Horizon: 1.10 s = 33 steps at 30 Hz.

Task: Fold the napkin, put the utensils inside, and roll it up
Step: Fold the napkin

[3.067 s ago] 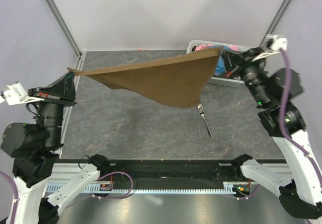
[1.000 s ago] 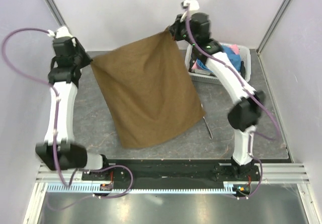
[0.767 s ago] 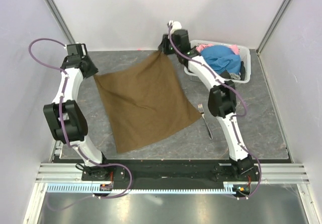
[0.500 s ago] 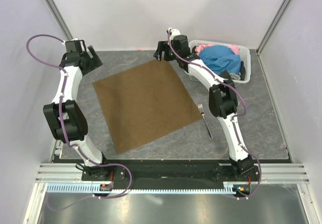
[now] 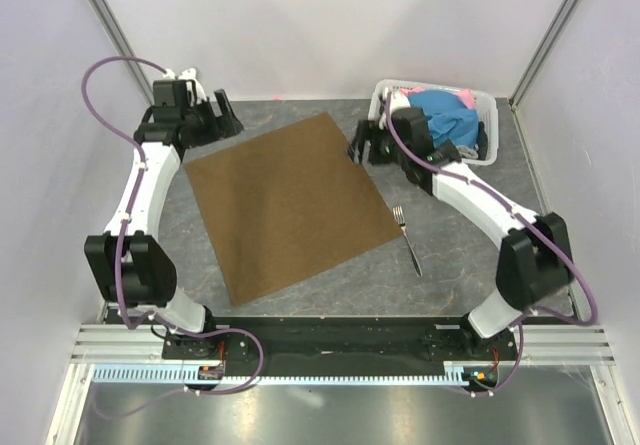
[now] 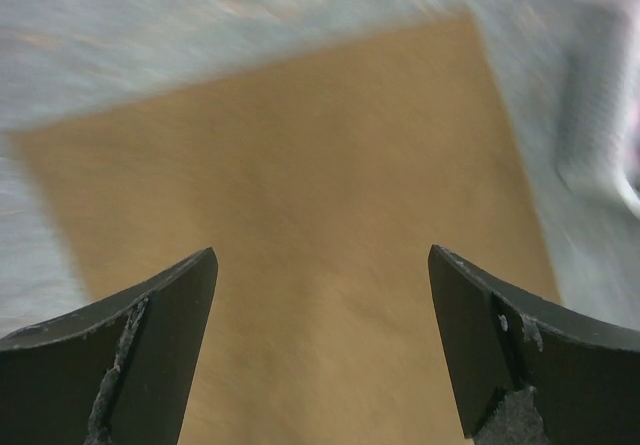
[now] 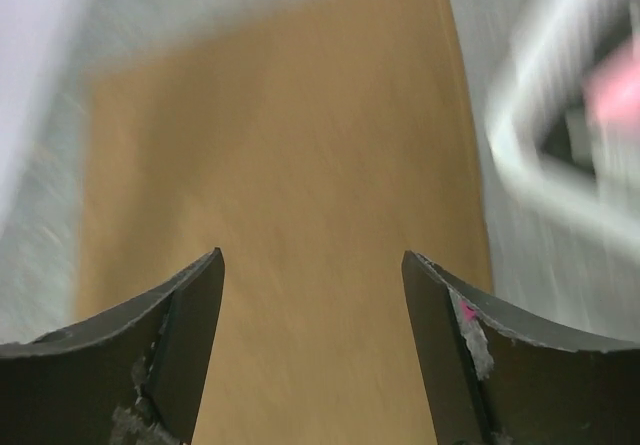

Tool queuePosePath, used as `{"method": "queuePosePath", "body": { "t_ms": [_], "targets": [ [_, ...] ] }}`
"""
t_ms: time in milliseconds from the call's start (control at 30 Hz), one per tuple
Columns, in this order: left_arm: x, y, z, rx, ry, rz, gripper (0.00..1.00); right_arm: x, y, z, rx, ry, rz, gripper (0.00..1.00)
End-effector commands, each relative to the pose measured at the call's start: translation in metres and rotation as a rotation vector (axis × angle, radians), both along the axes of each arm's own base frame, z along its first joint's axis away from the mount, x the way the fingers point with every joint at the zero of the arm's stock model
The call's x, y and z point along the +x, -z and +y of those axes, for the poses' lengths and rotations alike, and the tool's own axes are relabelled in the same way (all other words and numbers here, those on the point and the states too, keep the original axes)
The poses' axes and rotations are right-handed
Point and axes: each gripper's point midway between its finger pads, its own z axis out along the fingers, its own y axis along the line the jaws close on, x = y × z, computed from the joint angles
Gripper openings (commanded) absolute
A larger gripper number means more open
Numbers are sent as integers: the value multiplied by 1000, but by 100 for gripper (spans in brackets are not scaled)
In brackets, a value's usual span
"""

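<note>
Lying flat and unfolded on the grey desk (image 5: 480,265), the brown napkin (image 5: 290,205) is spread out as a single layer and turned at a slight angle, with one corner pointing toward the far wall and another toward the near edge. The fork (image 5: 408,240) is found on the desk just beside the napkin's right-hand corner, tines pointing away from the arm bases; whether it touches the cloth cannot be told. The left end effector (image 5: 222,123) is held near the napkin's far left edge, its jaws spread wide with nothing gripped, and in the left wrist view its dark fingers (image 6: 140,350) are seen apart with cloth between them. The right end effector (image 5: 362,147) is held just beside the napkin's far right edge, likewise open and empty, its fingers (image 7: 170,345) framing brown cloth in the blurred right wrist view. A white basket (image 5: 487,130) is placed at the far right corner, with blue clothes (image 5: 440,115) and pink clothes (image 5: 465,95) piled inside it.
</note>
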Motion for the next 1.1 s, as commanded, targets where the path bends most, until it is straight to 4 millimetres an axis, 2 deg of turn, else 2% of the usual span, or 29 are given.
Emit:
{"method": "queuePosePath", "body": {
  "t_ms": [0,33,100,133,267,300,500,700,867,1000,1067],
  "targets": [
    [-56,8,-41,-104,237,37,93,-62,85,-49,-157,82,255,76],
    [-59,9,-38,-84,226,20,93,-81,97,-63,-194,90,300,75],
    [-73,20,-33,-61,203,19,93,-92,101,-81,-235,127,315,72],
    [-78,34,-28,-47,179,42,93,-103,111,-90,-264,139,354,71],
    [-80,16,-27,-45,165,-18,94,-118,122,-108,-297,185,402,65],
    [-82,9,-28,-48,168,-34,94,-121,126,-107,-289,179,423,64],
    [-86,5,-20,-13,134,-55,94,-144,159,-102,-263,157,563,60],
    [-86,1,-20,-14,134,-67,94,-161,168,-99,-222,152,611,60],
    [-88,0,-23,-27,142,-68,94,-167,182,-103,-247,150,642,62],
    [-88,-1,-23,-26,143,-71,93,-165,191,-108,-275,164,646,62],
    [-88,-1,-22,-25,141,-70,93,-163,193,-104,-264,158,649,61]
  ]
}}
